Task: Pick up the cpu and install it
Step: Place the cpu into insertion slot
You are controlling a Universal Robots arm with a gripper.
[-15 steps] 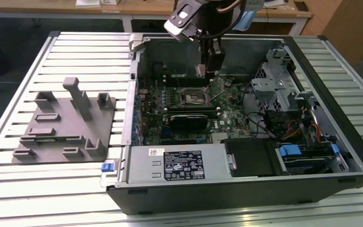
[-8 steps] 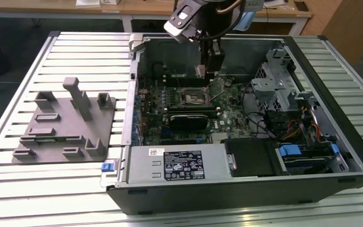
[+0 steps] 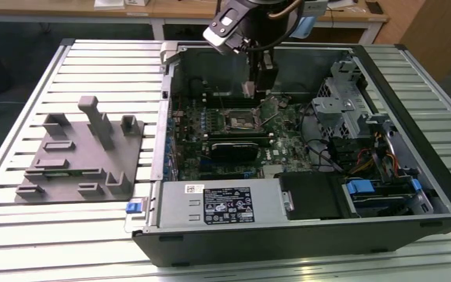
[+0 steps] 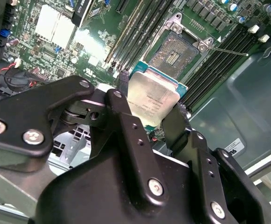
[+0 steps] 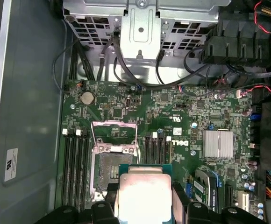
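The cpu [image 4: 155, 98] is a flat square chip with a silvery top and a green rim, and my gripper [image 4: 148, 107] is shut on its two opposite edges. In the first wrist view the cpu [image 5: 142, 195] hangs above the motherboard, partly overlapping the open black socket [image 5: 108, 170], whose metal load plate [image 5: 115, 136] is lifted. The socket [image 4: 175, 50] lies just beyond the chip in the second wrist view. In the exterior view the gripper [image 3: 255, 89] hangs inside the open computer case, above and a little behind the socket [image 3: 239, 120].
Grey plastic fixture blocks [image 3: 80, 155] sit on the slatted table at the exterior view's left. Inside the case are a power supply [image 3: 219, 202], a drive cage [image 3: 349, 100], a silver heatsink [image 5: 217, 143], memory slots [image 5: 75, 168] and loose cables [image 5: 126, 74].
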